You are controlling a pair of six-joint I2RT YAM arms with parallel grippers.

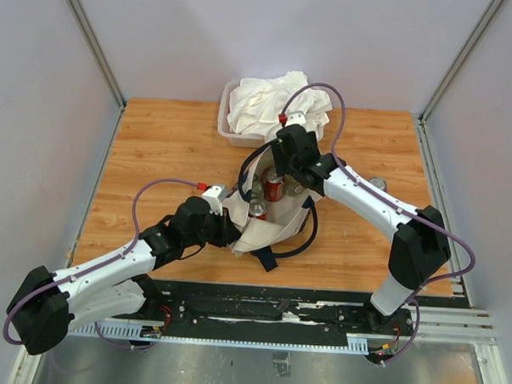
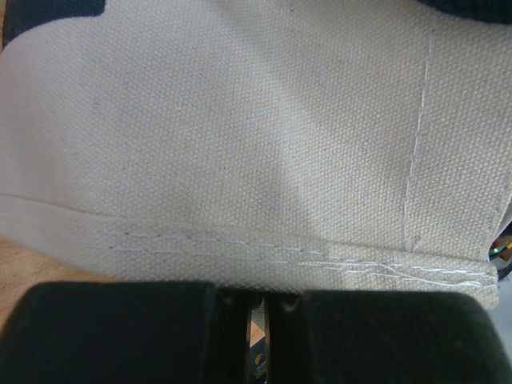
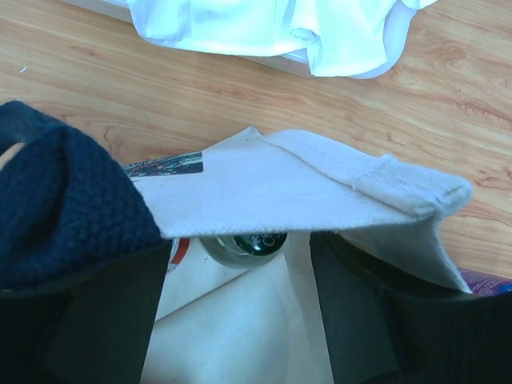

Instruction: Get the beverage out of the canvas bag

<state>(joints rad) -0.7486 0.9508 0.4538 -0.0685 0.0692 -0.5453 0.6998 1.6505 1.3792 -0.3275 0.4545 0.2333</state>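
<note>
Top external view: beige woven canvas bag (image 1: 258,233) slumped on the wood-grain bench (image 1: 156,145), red cylindrical drink can (image 1: 274,189) inside its gaping mouth.
Left pincer (image 2: 256,294): pinched tight on the bag's stitched hem.
Right pincer (image 3: 240,260): black jaws spread wide astride a folded canvas rim, gripping nothing.
Handle: navy knitted strap (image 3: 56,200), coarse.

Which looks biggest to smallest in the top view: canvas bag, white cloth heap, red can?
1. canvas bag and white cloth heap: about alike, not ranked; the bag is partly hidden.
2. red can, clearly smallest.
</note>
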